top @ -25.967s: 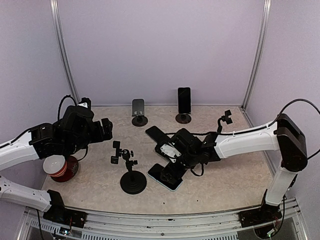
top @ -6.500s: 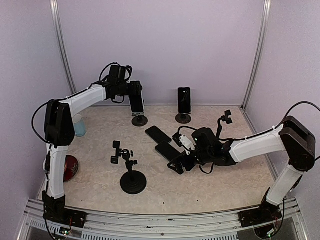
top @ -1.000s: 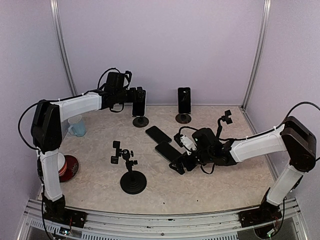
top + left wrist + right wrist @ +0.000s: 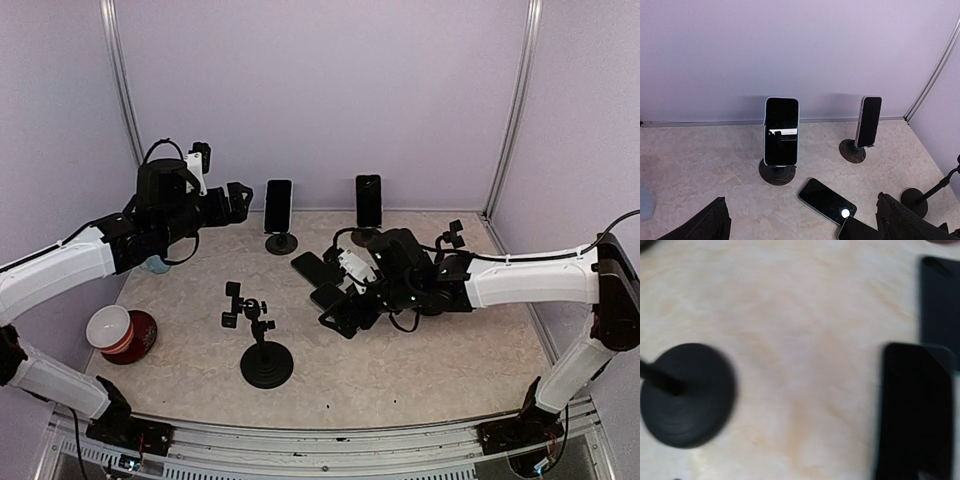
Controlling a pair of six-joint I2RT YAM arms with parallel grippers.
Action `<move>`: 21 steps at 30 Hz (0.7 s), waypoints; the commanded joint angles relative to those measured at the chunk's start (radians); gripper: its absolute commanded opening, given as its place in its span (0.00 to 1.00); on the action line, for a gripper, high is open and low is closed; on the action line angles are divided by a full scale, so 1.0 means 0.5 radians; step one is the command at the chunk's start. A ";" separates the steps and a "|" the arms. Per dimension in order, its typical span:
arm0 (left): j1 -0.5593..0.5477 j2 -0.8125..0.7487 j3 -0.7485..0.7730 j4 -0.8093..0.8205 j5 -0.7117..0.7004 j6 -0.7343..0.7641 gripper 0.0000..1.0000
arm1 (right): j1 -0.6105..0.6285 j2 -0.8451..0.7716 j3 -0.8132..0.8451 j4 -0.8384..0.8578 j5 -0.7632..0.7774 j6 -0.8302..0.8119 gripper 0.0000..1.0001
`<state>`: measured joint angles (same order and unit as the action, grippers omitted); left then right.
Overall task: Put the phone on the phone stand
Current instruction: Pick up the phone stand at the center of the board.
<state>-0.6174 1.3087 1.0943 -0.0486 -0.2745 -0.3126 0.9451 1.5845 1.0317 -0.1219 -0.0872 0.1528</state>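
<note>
Sitting at the left in the top view, a white cup [image 4: 108,325] rests on a red dish [image 4: 143,336]; what it holds cannot be seen. The phone [image 4: 278,206] stands on the stand [image 4: 280,243] at the back, apart from the left gripper [image 4: 238,200], which is spread wide and empty. The right gripper [image 4: 340,316] hangs unclenched, grasping nothing, over flat phones [image 4: 317,267]. Left wrist view: the phone's long axis is upright, its screen toward the camera. Right wrist view, blurred: one of them lies near a round base [image 4: 687,395].
</note>
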 commanded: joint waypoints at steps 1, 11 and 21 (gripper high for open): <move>-0.097 -0.224 -0.031 -0.138 -0.114 0.037 0.99 | 0.155 0.043 0.117 -0.077 0.053 -0.125 1.00; -0.106 -0.480 -0.077 -0.360 -0.307 0.109 0.99 | 0.239 0.162 0.190 -0.010 0.048 -0.301 1.00; 0.035 -0.486 -0.038 -0.429 -0.224 0.097 0.99 | 0.236 0.197 0.417 -0.168 -0.021 -0.471 1.00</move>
<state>-0.6167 1.0481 1.0389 -0.2115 -0.3965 -0.2699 1.0603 1.6638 1.1263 -0.1516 -0.0734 -0.0574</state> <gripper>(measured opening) 0.988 0.999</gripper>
